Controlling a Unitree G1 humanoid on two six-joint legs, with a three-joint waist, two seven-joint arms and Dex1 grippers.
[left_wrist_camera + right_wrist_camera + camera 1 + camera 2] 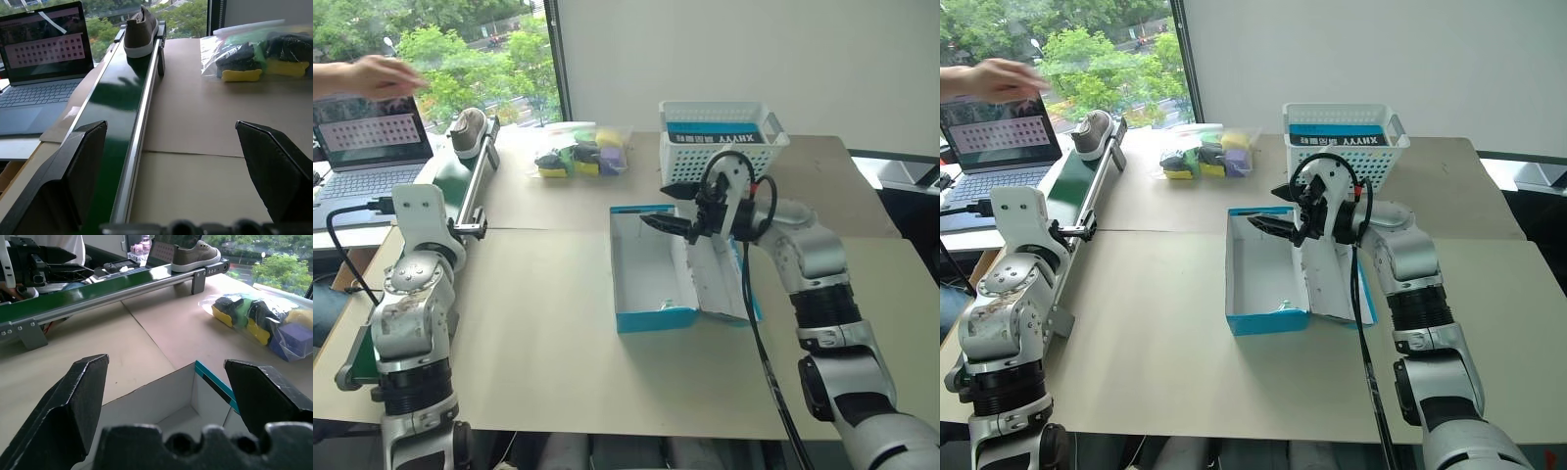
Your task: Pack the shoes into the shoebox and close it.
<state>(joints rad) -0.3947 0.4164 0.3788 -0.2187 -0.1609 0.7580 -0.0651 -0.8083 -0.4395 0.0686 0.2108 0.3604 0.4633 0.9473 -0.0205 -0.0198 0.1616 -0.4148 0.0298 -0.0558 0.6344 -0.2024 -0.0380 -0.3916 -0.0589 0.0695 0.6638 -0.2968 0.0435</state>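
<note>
I hold both grippers released and empty. The right gripper (pixel 677 208) hangs over the far end of the open shoebox (pixel 651 318), which lies near the middle of the bench (pixel 538 343) with its white interior bare and its lid (pixel 729 284) folded out flat on the right side. The left gripper (pixel 171 166) points along the green conveyor (pixel 470 181) at the bench's left edge. One sneaker (pixel 468 132) stands at the conveyor's far end, near the bench's far left corner; I see no second shoe.

Risks, as I judge them:
- The sneaker rides a narrow belt; a skewed grasp can push it off the bench's left edge.
- The right gripper sits close to the box's far wall; a careless move can shift the shoebox.
- A person's hand (pixel 374 76) moves above the laptop (pixel 367 157), close to the left arm's reach.
</note>
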